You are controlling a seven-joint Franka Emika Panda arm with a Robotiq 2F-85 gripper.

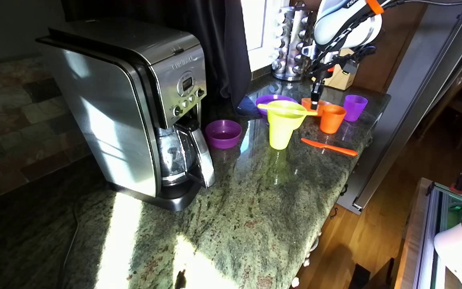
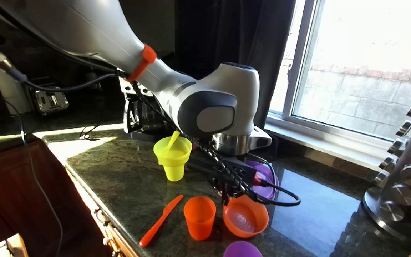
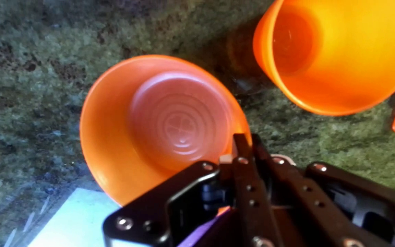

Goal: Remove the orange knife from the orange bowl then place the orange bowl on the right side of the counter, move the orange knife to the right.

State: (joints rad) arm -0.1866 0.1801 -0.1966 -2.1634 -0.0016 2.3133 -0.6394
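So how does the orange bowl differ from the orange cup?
The orange bowl is wide and shallow; the orange cup is narrower and taller. The gripper is at the bowl's rim, while the cup stands untouched by it. Both are orange and look empty.

In an exterior view I have the gripper (image 1: 315, 105) pointing down at the orange bowl (image 1: 306, 104). Orange cup (image 1: 332, 121) upright in front, purple cup (image 1: 355, 108) beside it. Orange knife (image 1: 333, 148) lies on the counter (image 1: 255, 216), apart from the orange bowl. Yellow cup (image 1: 280, 134) between knife and purple bowl (image 1: 223, 136), yellow utensil (image 1: 287, 110) across its top. I note the coffee maker (image 1: 134, 104) near the purple bowl.
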